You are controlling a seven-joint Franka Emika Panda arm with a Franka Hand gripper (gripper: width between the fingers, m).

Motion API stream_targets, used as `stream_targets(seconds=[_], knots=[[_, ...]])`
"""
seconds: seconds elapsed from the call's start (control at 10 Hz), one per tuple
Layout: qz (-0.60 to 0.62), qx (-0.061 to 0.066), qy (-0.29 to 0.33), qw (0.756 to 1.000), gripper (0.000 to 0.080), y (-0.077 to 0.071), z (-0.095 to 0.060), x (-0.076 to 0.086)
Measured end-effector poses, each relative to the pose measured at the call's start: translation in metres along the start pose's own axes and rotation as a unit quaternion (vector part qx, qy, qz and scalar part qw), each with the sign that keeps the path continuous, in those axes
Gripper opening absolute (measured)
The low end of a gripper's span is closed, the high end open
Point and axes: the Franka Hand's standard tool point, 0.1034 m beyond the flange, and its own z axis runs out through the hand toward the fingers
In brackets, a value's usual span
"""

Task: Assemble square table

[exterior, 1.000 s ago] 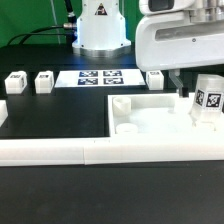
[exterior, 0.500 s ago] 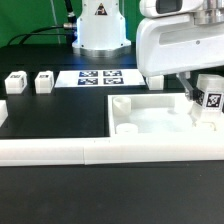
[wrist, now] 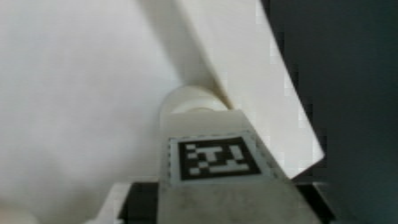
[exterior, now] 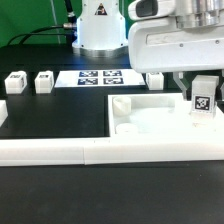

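**Exterior view.** The square tabletop (exterior: pixel 150 118) lies flat on the black desk (exterior: pixel 40 110) and spans from the picture's centre toward 3 o'clock. Its raised rim runs just beside the long white border wall (exterior: pixel 60 152) at 6 o'clock. The arm housing (exterior: pixel 170 45) hangs over the tabletop's 3 o'clock side. The jaws are closed partway on the held leg (exterior: pixel 203 100), with its tag facing the camera. It cannot be told whether the leg's base touches the tabletop. Two loose leg blocks (exterior: pixel 15 83) (exterior: pixel 43 81) stand side by side at 9 o'clock, well apart from the tabletop. A third loose block (exterior: pixel 155 80) stands just past the tabletop's 12 o'clock edge. The marker board (exterior: pixel 98 77) lies at 12 o'clock of centre, in front of the robot base (exterior: pixel 98 25).

**Wrist view.** The held leg (wrist: pixel 217 150) sits between the jaws with its tag toward the camera. Behind it are the tabletop's white surface (wrist: pixel 80 90) and rim, then the dark desk (wrist: pixel 338 80).
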Motion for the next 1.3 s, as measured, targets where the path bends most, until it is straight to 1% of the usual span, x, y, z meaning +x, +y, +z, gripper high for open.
stream_targets(seconds=[0.1, 0.2, 0.3, 0.4, 0.5, 0.6, 0.7, 0.8, 0.9, 1.0, 1.1, 1.3], knots=[[0.069, 0.001, -0.002, 0.998, 0.0296, 0.000, 0.000, 0.000], [0.166, 0.006, -0.008, 0.986, 0.0296, 0.000, 0.001, -0.001], [0.236, 0.011, -0.013, 0.971, 0.0296, 0.000, 0.001, -0.001], [0.258, 0.013, -0.016, 0.966, 0.0296, 0.001, 0.001, -0.001], [0.284, 0.014, -0.018, 0.958, 0.0395, -0.001, 0.002, -0.003], [0.277, 0.014, -0.018, 0.961, 0.0395, -0.001, 0.002, -0.003], [0.257, 0.014, -0.018, 0.966, 0.0566, -0.001, 0.002, -0.003], [0.255, 0.014, -0.018, 0.967, 0.0623, -0.002, 0.002, -0.004], [0.151, 0.011, -0.011, 0.988, 0.0623, -0.005, -0.001, -0.005], [0.059, 0.005, -0.011, 0.998, 0.0644, -0.010, -0.004, -0.008], [0.044, 0.007, -0.010, 0.999, 0.0648, -0.008, -0.002, -0.007], [-0.053, 0.007, -0.009, 0.999, 0.0649, -0.007, -0.002, -0.006]])
